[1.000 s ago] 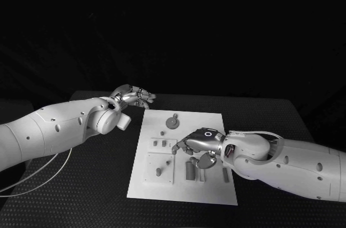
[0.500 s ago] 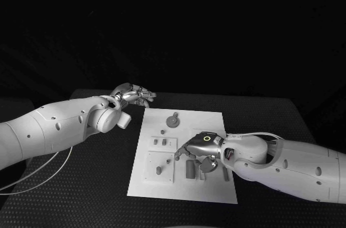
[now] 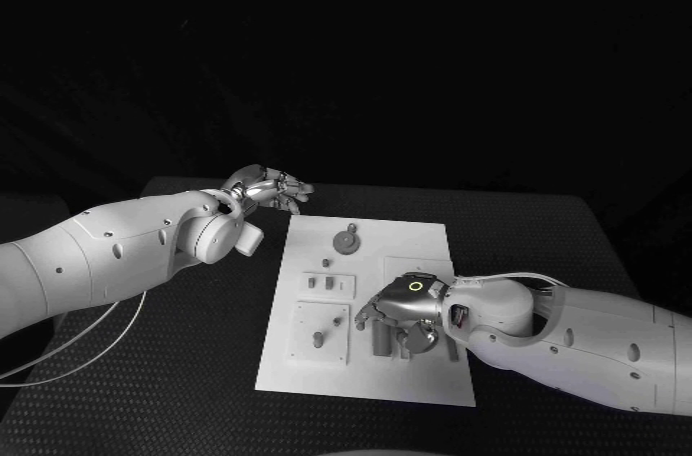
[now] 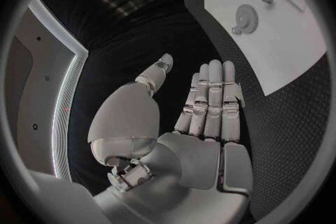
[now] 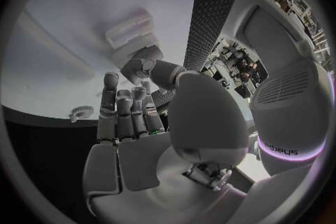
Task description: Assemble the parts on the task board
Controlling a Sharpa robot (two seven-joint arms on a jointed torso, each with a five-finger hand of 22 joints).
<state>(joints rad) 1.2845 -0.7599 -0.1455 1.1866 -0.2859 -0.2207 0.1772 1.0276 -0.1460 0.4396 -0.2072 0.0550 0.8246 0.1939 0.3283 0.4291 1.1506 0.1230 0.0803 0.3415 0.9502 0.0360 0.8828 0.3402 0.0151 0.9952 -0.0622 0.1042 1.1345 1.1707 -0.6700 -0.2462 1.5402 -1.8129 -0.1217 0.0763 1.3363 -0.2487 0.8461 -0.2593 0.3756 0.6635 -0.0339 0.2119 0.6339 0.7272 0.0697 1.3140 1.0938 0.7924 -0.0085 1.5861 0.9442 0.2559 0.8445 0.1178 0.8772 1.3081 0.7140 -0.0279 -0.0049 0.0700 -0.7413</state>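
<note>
You are looking at the right hand (image 3: 404, 311) hovering low over the near middle of the task board (image 3: 411, 246), fingers bent above a grey cylinder part (image 3: 381, 340). The left hand (image 3: 270, 189) is hanging beyond the board's far left corner, holding nothing.

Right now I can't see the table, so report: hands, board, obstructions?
Left hand open, off the white task board. Right hand low over small grey parts; grip unclear. Nothing blocking the round grey gear.

- From my station the room was dark beyond the lit task board (image 3: 368, 316).
- Both wrist views bent straight edges strongly.
- Arms glared pale; small parts blurred.
</note>
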